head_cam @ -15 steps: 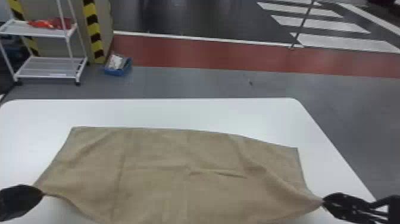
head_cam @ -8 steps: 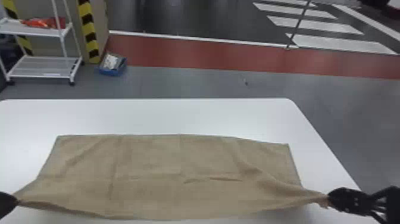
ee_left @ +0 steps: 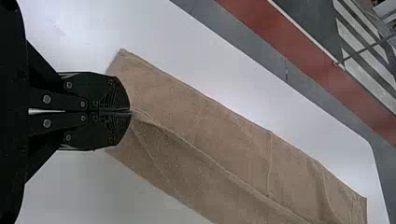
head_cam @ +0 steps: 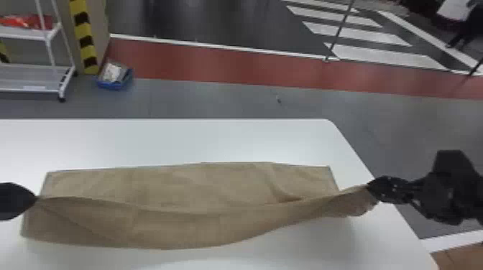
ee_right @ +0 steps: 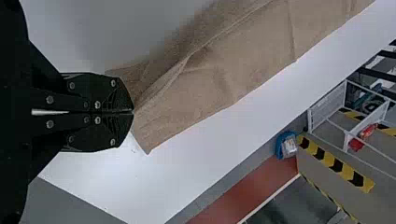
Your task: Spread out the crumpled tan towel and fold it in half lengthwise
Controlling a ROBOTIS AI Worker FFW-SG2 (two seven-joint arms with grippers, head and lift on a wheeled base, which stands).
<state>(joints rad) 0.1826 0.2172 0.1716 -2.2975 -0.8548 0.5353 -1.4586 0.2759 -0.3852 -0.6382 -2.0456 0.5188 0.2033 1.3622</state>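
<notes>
My left gripper (head_cam: 35,199) is at the left side of the head view, shut on a near corner of the tan towel (head_cam: 201,186). At the right, my right gripper (head_cam: 369,186) pinches the other near corner. Between them the near edge is lifted and stretched, hanging down in front, while the far part lies on the table. In the left wrist view the left gripper (ee_left: 130,112) has its fingers closed on the towel (ee_left: 224,126). The right wrist view shows the right gripper (ee_right: 132,112) likewise closed on the towel (ee_right: 233,70), with a fold running from its tips.
The white table (head_cam: 179,140) extends beyond the towel's far edge, with its rounded far right corner in sight. On the floor behind stand a white shelf rack (head_cam: 32,68) and a blue bin (head_cam: 114,83).
Both grippers have lifted the towel's near edge and carried it away from the robot, so that it now hangs in front. The view has also shifted.
</notes>
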